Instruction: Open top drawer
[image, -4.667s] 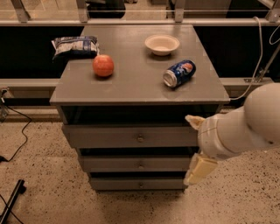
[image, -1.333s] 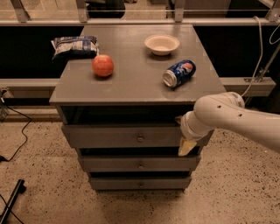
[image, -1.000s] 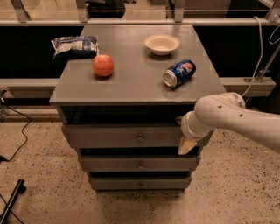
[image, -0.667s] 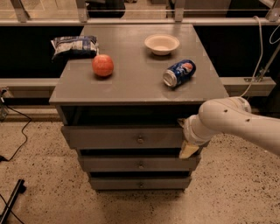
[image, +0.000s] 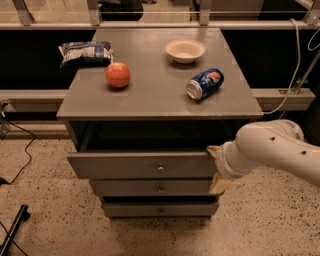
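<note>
Top drawer (image: 145, 165): grey wood, widest of three, directly under the surface (image: 150, 97), small round metal knob at centre of its front. It stands partly pulled out, with a dark gap above the front.

Gripper (image: 216, 167): at the right end of the drawer front, jaws spread, one tip at its upper edge and one below it. It is in contact with the drawer.

Versus 0.7 s ago: gap under the surface is wider, drawer front further forward, arm shifted slightly down and right. Apple (image: 118, 75), can (image: 204, 83), bowl (image: 185, 50) and bag (image: 85, 51) unchanged.
</note>
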